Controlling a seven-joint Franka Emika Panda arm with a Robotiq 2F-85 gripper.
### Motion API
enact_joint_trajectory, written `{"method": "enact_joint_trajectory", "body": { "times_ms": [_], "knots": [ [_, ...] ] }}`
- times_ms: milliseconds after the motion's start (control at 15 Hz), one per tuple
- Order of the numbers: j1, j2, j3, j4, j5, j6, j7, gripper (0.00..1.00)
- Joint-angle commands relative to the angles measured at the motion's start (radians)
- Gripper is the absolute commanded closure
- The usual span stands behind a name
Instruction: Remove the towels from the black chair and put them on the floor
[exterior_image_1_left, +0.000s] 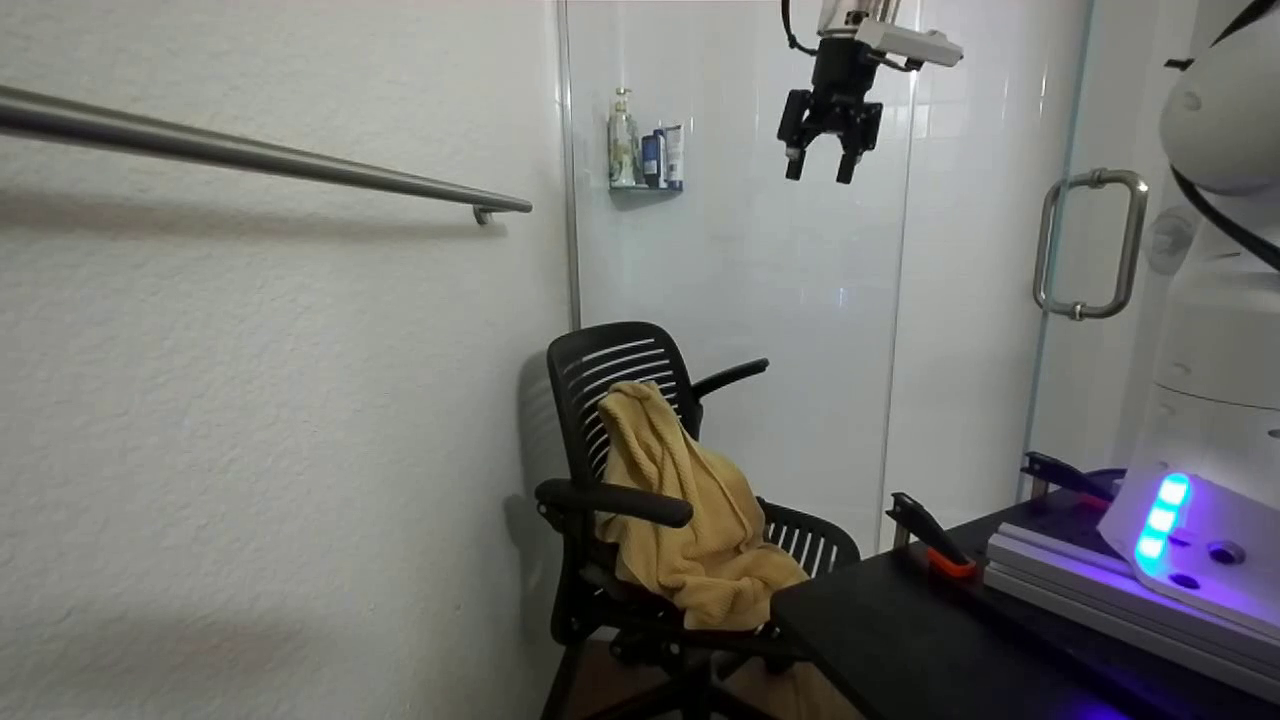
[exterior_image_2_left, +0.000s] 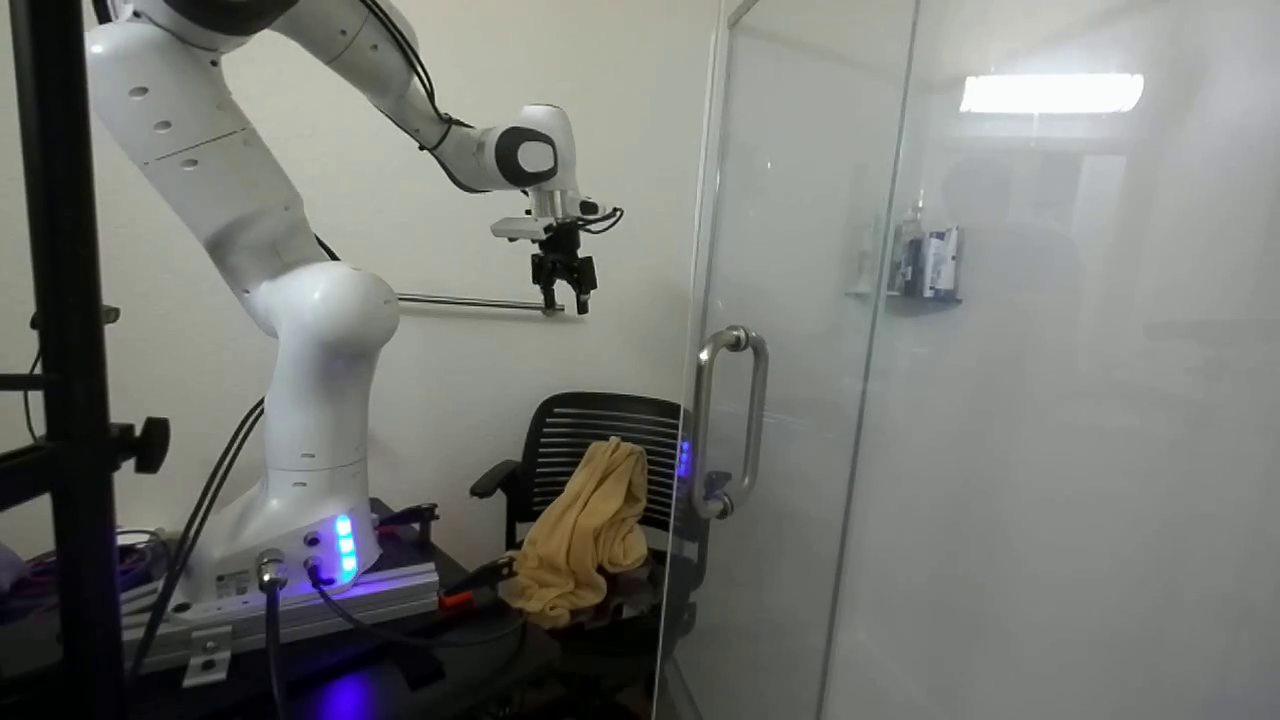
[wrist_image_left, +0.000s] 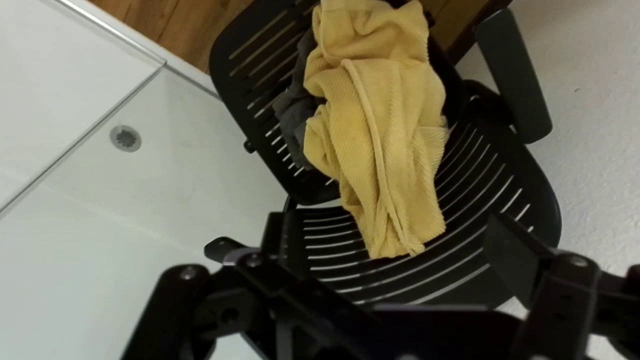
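A tan towel (exterior_image_1_left: 700, 520) lies in a heap over the seat and lower backrest of the black chair (exterior_image_1_left: 612, 500), as both exterior views show. In the wrist view the tan towel (wrist_image_left: 385, 130) stretches from the seat up onto the slatted backrest. Part of a dark grey towel (wrist_image_left: 294, 112) peeks out beside and beneath it, mostly covered. High above the chair, my gripper (exterior_image_1_left: 820, 168) points downward with its fingers apart. Seen from the wrist, the gripper (wrist_image_left: 392, 245) frames the chair's backrest far below, and nothing sits between the jaws.
A black table (exterior_image_1_left: 860, 620) with clamps (exterior_image_1_left: 930, 535) borders the chair. Behind it stands a glass shower wall with a metal door handle (exterior_image_2_left: 735, 420). A towel bar (exterior_image_1_left: 260, 150) juts from the white wall. Wooden floor (wrist_image_left: 175, 25) shows past the seat.
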Motion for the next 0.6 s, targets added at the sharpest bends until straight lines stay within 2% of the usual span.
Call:
{"method": "enact_joint_trajectory", "body": {
  "times_ms": [0,133,200,333,400,467,533],
  "knots": [
    [0.028,0.129,-0.043,0.098,0.081,-0.141,-0.093,0.0],
    [0.013,0.135,-0.01,0.127,0.053,-0.279,-0.077,0.0],
    [0.003,0.114,-0.012,0.08,0.061,-0.173,-0.072,0.0],
    [0.005,0.123,-0.003,0.103,0.06,-0.24,-0.071,0.0],
    [-0.002,0.12,-0.012,0.1,0.079,-0.215,-0.06,0.0],
    [-0.013,0.175,-0.04,0.131,0.111,-0.231,-0.056,0.0],
    [0.003,0.237,-0.075,0.167,0.166,-0.282,-0.116,0.0]
  ]
}}
